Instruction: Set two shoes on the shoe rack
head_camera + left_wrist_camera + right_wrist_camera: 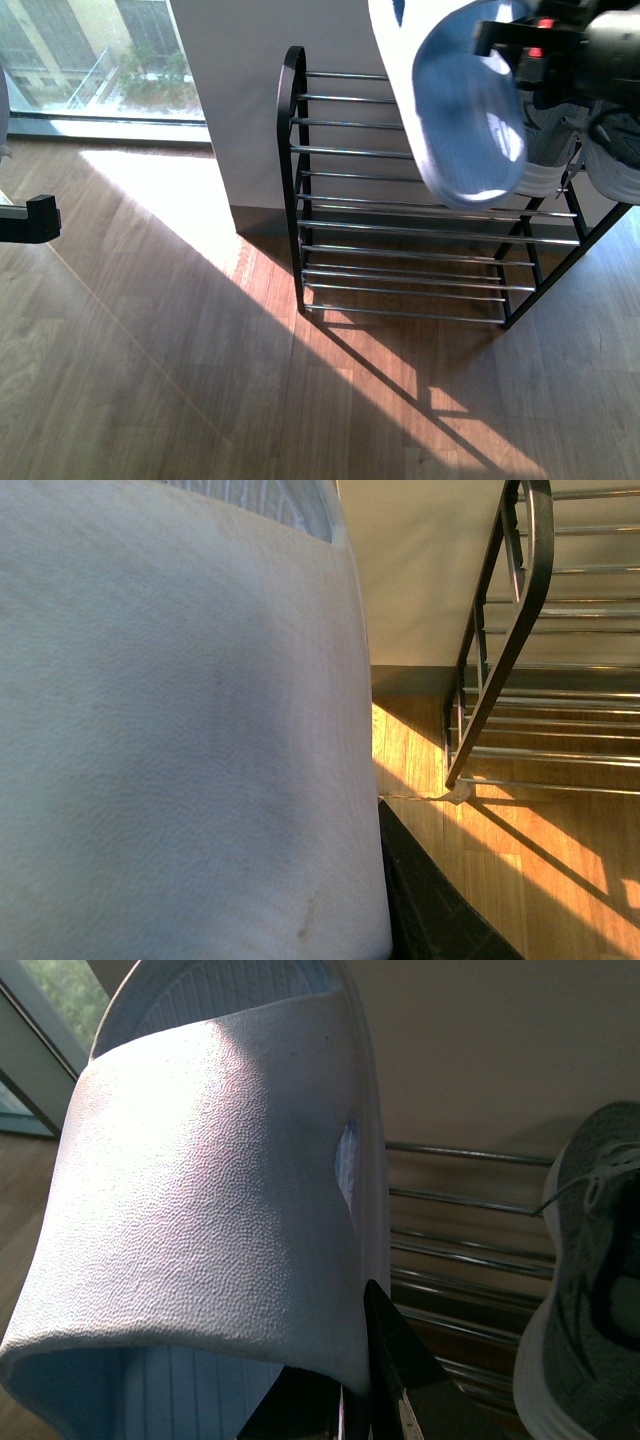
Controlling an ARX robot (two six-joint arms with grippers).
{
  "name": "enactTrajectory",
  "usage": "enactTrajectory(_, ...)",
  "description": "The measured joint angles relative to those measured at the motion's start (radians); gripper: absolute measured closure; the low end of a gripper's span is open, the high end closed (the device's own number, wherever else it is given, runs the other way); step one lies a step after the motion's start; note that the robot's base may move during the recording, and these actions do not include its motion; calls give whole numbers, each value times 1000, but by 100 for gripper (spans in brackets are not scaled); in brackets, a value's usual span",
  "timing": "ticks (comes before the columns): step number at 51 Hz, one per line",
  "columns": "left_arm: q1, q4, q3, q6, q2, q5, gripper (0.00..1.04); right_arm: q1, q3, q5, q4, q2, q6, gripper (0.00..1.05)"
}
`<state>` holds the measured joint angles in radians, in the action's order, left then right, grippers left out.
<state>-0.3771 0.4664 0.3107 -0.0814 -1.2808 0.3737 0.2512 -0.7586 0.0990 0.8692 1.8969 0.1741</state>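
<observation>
Pale blue slide (462, 110) fills the upper front view, footbed facing the camera, long axis running steeply up-down with its rounded end lowest, held in the air in front of the shoe rack (292, 180); right gripper (520, 50), dark with a red dot, is clamped on its edge. Rack is a black metal frame, rounded top corner, tiers of thin silver rods. Grey knit sneaker (615, 150) with white sole sits on an upper tier just beyond the gripper. Left gripper (35, 218) shows only as a black tip low at the far side; can't tell open or closed here. Left wrist view: second slide (180, 740), pebbled pale strap, ribbed footbed at one end, pressed against a black finger (430, 900); grip looks held but jaws mostly hidden. Rack frame (520, 610) well apart from it. Right wrist view: pebbled strap (210, 1200) arching over ribbed footbed, black fingers (400, 1360) pinching the slide's side; sneaker (590, 1290) beside on rods.
</observation>
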Motion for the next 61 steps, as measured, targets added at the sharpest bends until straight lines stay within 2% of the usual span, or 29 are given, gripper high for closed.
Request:
enactTrajectory(7, 0, 0, 0, 0, 0, 0, 103, 45, -235, -60, -126, 186, 5, 103)
enactTrajectory(15, 0, 0, 0, 0, 0, 0, 103, 48, -445, -103, -226, 347, -7, 103)
enactTrajectory(34, 0, 0, 0, 0, 0, 0, 103, -45, -1046, -183, -578, 778, -59, 103)
enactTrajectory(38, 0, 0, 0, 0, 0, 0, 103, -56, -1142, -203, -612, 814, -62, 103)
enactTrajectory(43, 0, 0, 0, 0, 0, 1, 103, -71, -1199, -217, -635, 833, -69, 103)
enactTrajectory(54, 0, 0, 0, 0, 0, 0, 103, -86, -1180, -207, -622, 832, -107, 102)
enactTrajectory(61, 0, 0, 0, 0, 0, 0, 103, -86, -1087, -204, -554, 789, -122, 79)
